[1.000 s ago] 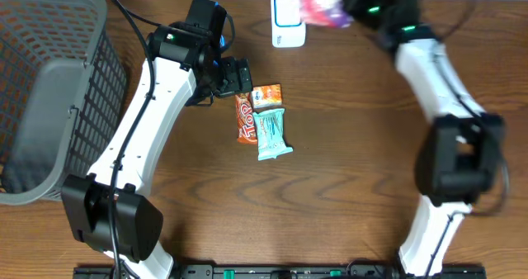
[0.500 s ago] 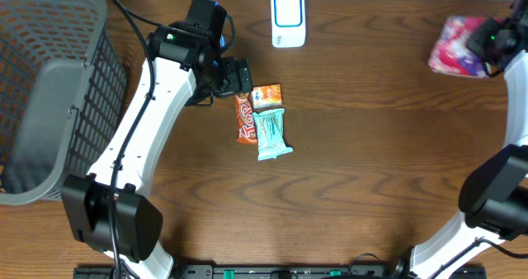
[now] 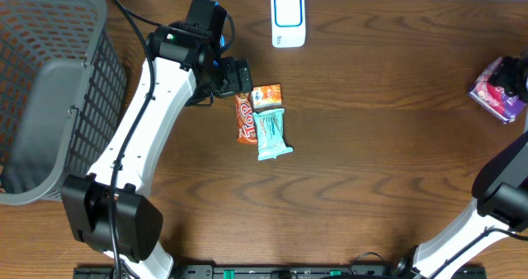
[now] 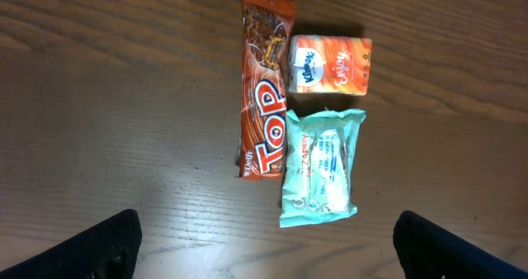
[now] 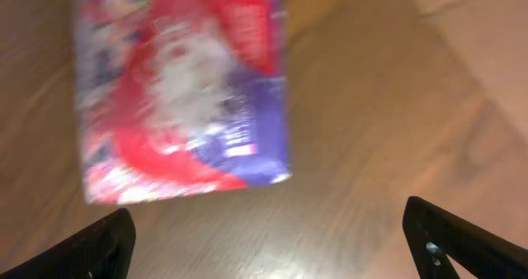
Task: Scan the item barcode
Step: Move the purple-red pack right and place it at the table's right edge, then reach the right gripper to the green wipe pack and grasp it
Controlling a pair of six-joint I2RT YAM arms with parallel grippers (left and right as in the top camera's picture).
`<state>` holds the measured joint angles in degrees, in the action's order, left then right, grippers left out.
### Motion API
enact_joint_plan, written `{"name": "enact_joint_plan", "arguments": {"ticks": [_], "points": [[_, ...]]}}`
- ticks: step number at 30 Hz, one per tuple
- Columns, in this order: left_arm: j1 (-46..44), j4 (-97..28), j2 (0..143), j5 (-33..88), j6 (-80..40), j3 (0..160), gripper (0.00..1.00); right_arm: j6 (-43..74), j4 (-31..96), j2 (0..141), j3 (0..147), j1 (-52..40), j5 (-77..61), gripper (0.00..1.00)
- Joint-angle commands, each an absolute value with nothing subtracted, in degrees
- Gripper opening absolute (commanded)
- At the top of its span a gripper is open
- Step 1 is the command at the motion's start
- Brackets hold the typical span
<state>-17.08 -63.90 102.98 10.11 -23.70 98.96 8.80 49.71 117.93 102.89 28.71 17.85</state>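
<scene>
Pink-purple packet [image 5: 181,97] on brown wooden table [image 3: 371,147], clear of wide right tool [image 5: 266,221]; left tool [image 4: 268,221] wide too.

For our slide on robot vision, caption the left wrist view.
Open left gripper above a Top bar, tissue pack and wipes on the table.

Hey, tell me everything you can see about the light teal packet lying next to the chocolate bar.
The teal packet is a soft plastic wrapper, pale mint with a white panel of unreadable blue print and crimped ends. It lies flat on the wooden table, slightly tilted. One long edge runs against the TOP bar, and its upper end reaches the orange tissue pack. Nothing grips it.
</scene>
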Motion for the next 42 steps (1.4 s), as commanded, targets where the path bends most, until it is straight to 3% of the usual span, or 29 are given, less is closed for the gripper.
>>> {"name": "enact_joint_plan", "arguments": {"ticks": [1,5,10,16,21,27,32,37,42], "points": [[-16.99,-64.03,103.42,9.37,-22.74,98.52,0.98,4.21,49.78,117.75,103.00,27.22,2.72,0.96],[-16.99,-64.03,103.42,9.37,-22.74,98.52,0.98,4.23,49.69,117.75,103.00,23.73,-7.53,0.83],[-16.99,-64.03,103.42,9.37,-22.74,98.52,0.98,7.11,51.13,117.78,102.96,18.09,-9.13,0.66],[-16.99,-64.03,103.42,9.37,-22.74,98.52,0.98,7.20,55.24,117.78,102.94,8.75,-19.90,0.73],[-16.99,-64.03,103.42,9.37,-22.74,98.52,0.98,7.20,58.19,117.78,102.89,-0.56,-26.79,0.92],[-16.99,-64.03,103.42,9.37,-22.74,98.52,0.98,7.25,59.37,117.78,100.44,-12.19,-26.89,0.92],[-16.99,-64.03,103.42,9.37,-22.74,98.52,0.98,12.49,56.29,117.78,96.38,-19.49,-26.87,0.80],[-16.99,-64.03,103.42,9.37,-22.74,98.52,0.98,17.85,50.26,117.78,90.13,-22.83,-26.89,0.61],[-16.99,-64.03,103.42,9.37,-22.74,98.52,0.98,20.62,44.82,117.78,83.50,-24.14,-27.99,0.56]]}}
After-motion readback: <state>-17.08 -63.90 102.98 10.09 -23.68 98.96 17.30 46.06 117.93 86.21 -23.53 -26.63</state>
